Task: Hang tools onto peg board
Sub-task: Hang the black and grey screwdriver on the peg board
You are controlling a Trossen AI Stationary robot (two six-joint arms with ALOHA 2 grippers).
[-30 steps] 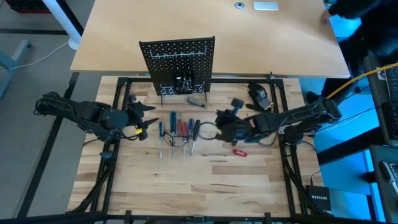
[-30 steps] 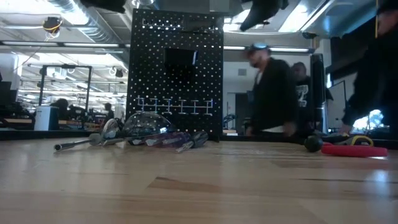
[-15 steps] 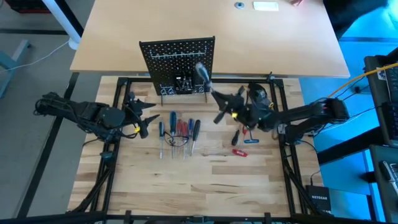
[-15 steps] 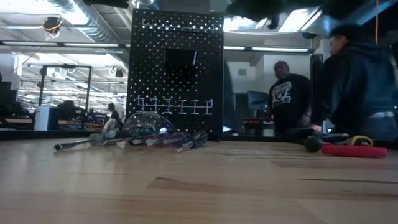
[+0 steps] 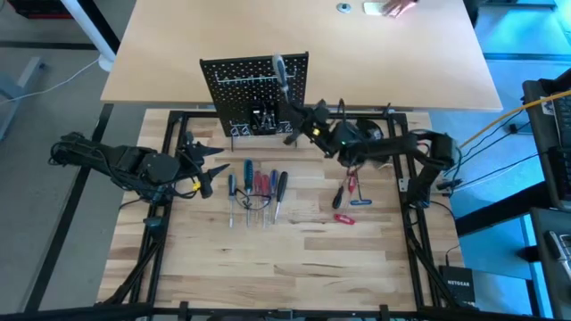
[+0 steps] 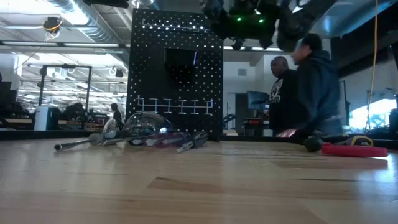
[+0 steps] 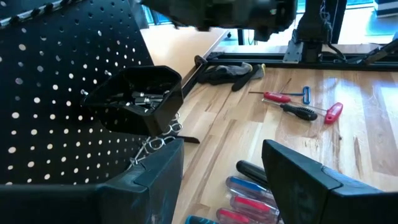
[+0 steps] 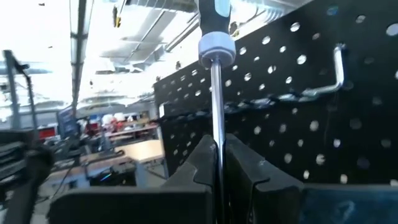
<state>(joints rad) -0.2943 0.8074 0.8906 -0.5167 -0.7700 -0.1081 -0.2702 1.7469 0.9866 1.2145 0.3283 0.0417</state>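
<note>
Peg board [image 5: 256,92] behind screwdriver row [image 5: 255,185]; loose tools [image 5: 350,196] right of row; small bin [image 7: 138,99] on board.

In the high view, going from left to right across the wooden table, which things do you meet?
Open left gripper → row of blue-, red- and black-handled screwdrivers → right gripper shut on a silver-shafted screwdriver → small red-handled tools.
</note>
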